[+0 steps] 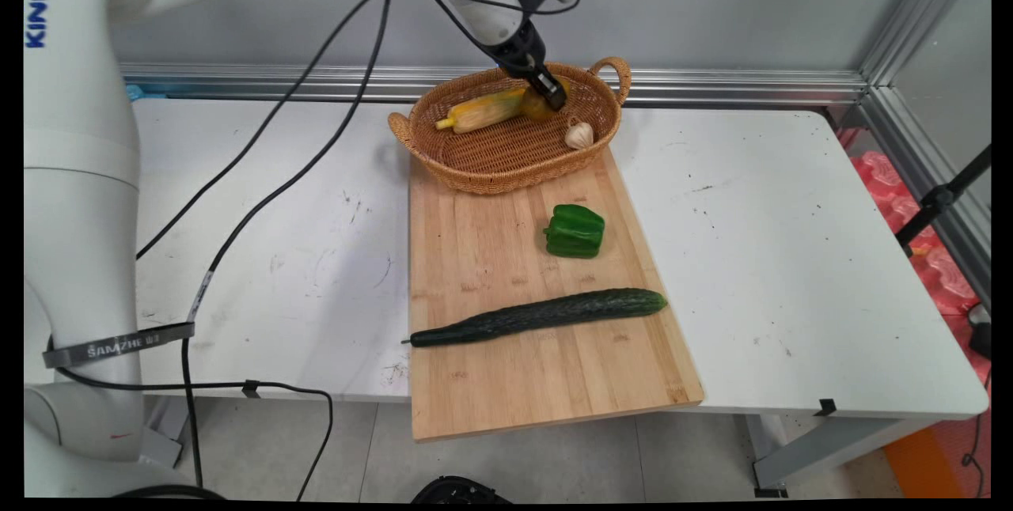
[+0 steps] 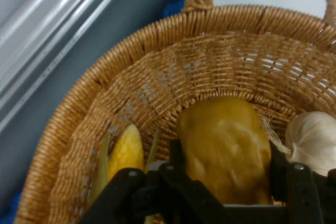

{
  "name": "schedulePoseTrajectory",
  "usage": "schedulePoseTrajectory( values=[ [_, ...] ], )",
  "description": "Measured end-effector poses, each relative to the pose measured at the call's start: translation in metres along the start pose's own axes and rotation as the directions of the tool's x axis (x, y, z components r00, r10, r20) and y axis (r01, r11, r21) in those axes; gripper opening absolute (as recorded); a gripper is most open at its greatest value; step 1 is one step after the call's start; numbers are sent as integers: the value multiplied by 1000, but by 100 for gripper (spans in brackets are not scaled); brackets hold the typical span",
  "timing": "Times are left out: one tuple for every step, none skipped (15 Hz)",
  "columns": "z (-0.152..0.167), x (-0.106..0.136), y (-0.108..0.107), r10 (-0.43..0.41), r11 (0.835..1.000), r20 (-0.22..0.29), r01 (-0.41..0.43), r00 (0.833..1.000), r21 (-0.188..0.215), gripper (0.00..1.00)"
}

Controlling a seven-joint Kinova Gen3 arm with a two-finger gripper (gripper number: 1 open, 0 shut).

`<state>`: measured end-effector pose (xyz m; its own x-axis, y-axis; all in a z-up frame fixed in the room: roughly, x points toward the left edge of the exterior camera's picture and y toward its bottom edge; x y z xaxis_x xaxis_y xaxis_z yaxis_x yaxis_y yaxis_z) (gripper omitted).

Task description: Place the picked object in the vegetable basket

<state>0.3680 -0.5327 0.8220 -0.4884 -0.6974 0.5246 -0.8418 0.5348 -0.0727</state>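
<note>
White table point(image 1: 791, 258) w/ wooden cutting board point(image 1: 491, 369); wicker basket point(image 1: 475, 167) sits at board's far end. Cucumber point(image 1: 538, 316) lies across board, green bell pepper point(image 1: 575, 231) near it. In basket: corn cob point(image 1: 480, 111), garlic bulb point(image 1: 579, 134), yellow pepper point(image 2: 226, 145). Gripper point(image 2: 226, 174) down inside basket, fingers clamped either side of yellow pepper, which is low in basket.
</note>
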Motion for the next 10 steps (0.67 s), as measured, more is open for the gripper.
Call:
schedulePoseTrajectory(
  values=[
    [6,1,0,-1,1000,9,1,1000,-2,0],
    [13,3,1,-2,1000,20,2,1000,-4,0],
    [18,4,1,-2,1000,28,2,1000,-6,0],
    [21,4,1,-2,1000,33,2,999,-8,0],
    [25,6,1,0,1000,38,0,999,-10,0],
    [29,7,1,3,1000,42,-3,999,-13,0],
    [30,7,1,7,1000,43,-6,999,-15,100],
    [31,8,0,11,1000,42,-11,999,-17,100],
    [30,9,-1,17,1000,39,-16,999,-19,100],
    [29,10,-1,22,1000,35,-21,999,-22,100]
  ],
)
